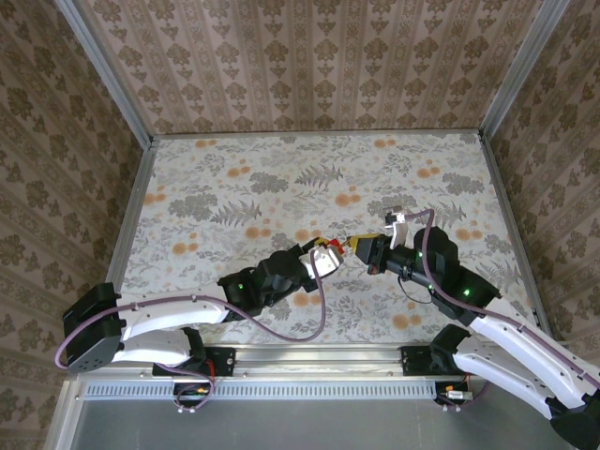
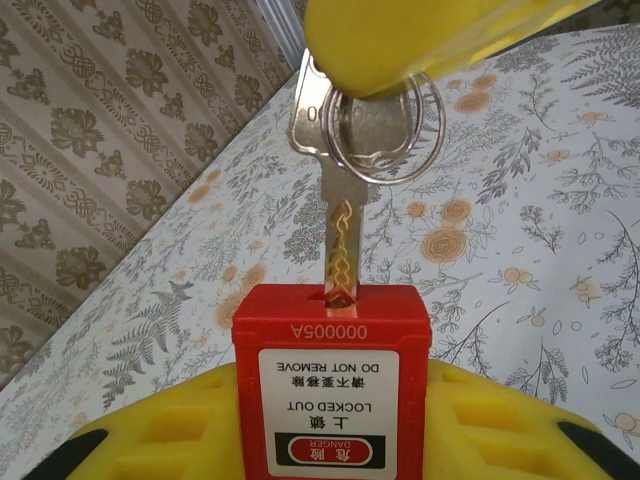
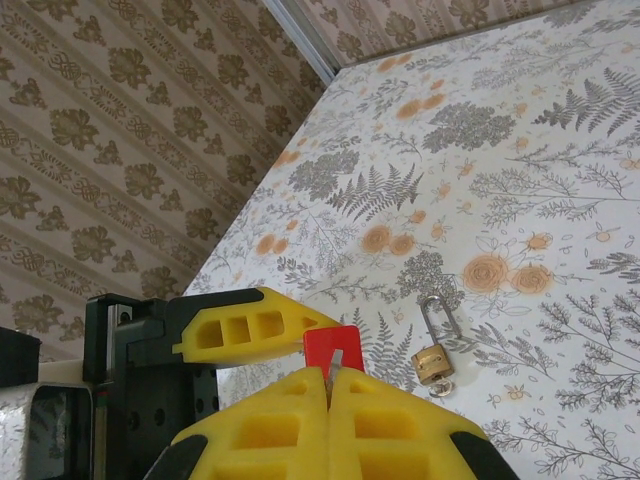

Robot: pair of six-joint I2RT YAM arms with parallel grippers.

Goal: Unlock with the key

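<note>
A red safety padlock (image 2: 332, 385) with a white "LOCKED OUT" label sits between the yellow fingers of my left gripper (image 2: 335, 430), which is shut on its body. A silver key (image 2: 345, 215) with a ring (image 2: 385, 125) stands with its tip in the keyhole on the padlock's top face. My right gripper (image 3: 328, 385) is shut on the key's head, and a sliver of the key (image 3: 335, 362) shows against the red padlock (image 3: 332, 345). In the top view the left gripper (image 1: 323, 258) and right gripper (image 1: 361, 247) meet above the table's middle.
A small brass padlock (image 3: 433, 360) with an upright shackle lies on the floral tablecloth (image 3: 520, 180) just right of the grippers. Patterned walls (image 1: 309, 66) close the table on three sides. A left finger (image 3: 250, 325) lies close to my right gripper.
</note>
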